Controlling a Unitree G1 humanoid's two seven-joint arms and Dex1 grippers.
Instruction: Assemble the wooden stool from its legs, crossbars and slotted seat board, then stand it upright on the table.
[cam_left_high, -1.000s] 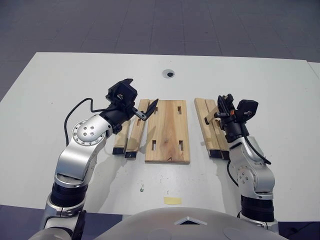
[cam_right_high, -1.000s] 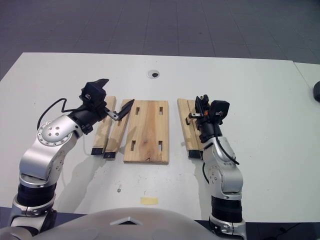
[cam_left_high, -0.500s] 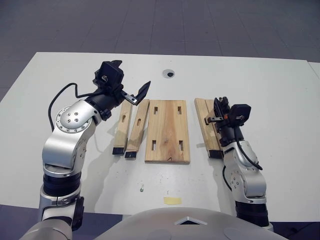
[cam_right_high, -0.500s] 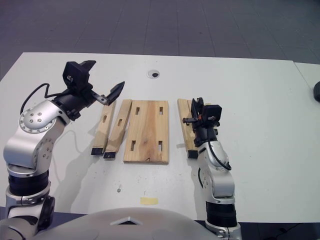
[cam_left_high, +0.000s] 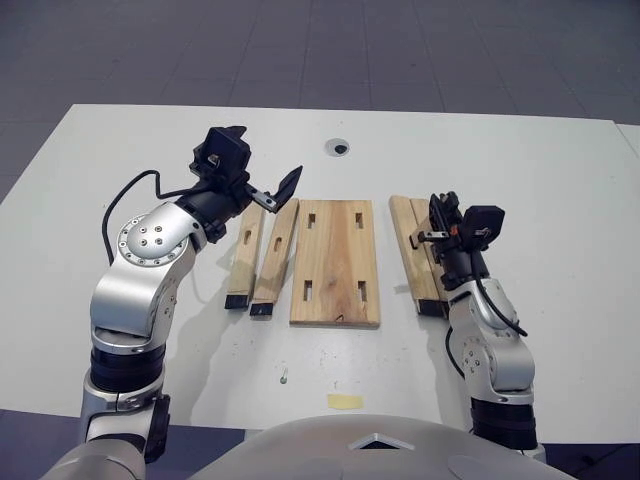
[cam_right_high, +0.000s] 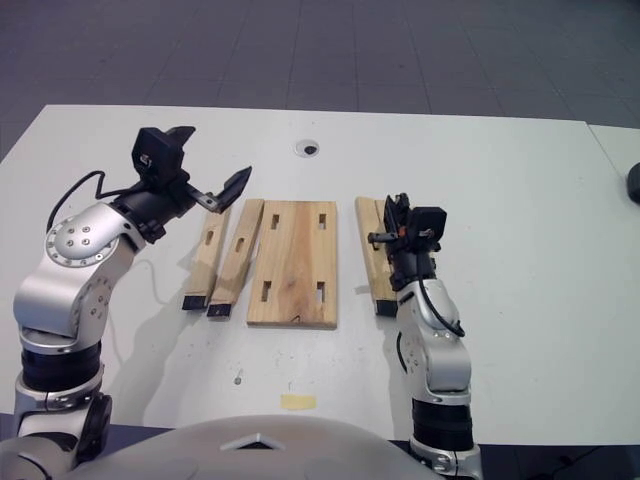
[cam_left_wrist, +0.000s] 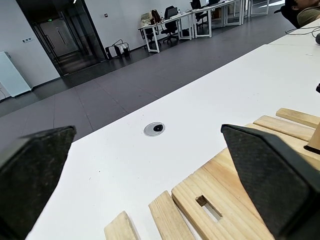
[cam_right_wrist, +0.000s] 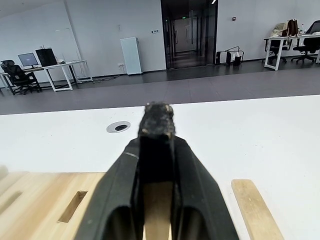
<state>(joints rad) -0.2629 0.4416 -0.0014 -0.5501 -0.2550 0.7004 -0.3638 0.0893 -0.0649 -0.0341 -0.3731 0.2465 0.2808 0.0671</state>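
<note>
The slotted seat board (cam_left_high: 335, 260) lies flat at mid-table. Two slotted wooden legs (cam_left_high: 262, 258) with black ends lie side by side just to its left. More wooden pieces (cam_left_high: 412, 250) lie to its right. My left gripper (cam_left_high: 262, 178) hovers above the far ends of the left legs, open wide and empty. Its black pads (cam_left_wrist: 272, 172) frame the board's far end in the left wrist view. My right gripper (cam_left_high: 436, 215) sits over the right-hand pieces with its fingers closed on a wooden piece. Wood shows in the gap lower between its fingers.
A round cable grommet (cam_left_high: 340, 147) is set in the white table (cam_left_high: 520, 160) behind the board. A yellow scrap (cam_left_high: 345, 401) and a small screw (cam_left_high: 284, 377) lie near the front edge. Beyond the table's far edge is grey floor.
My left gripper lifted from low over the left legs toward the back left, then settled slightly back. My right arm shifted a little left and stayed over the right pieces.
</note>
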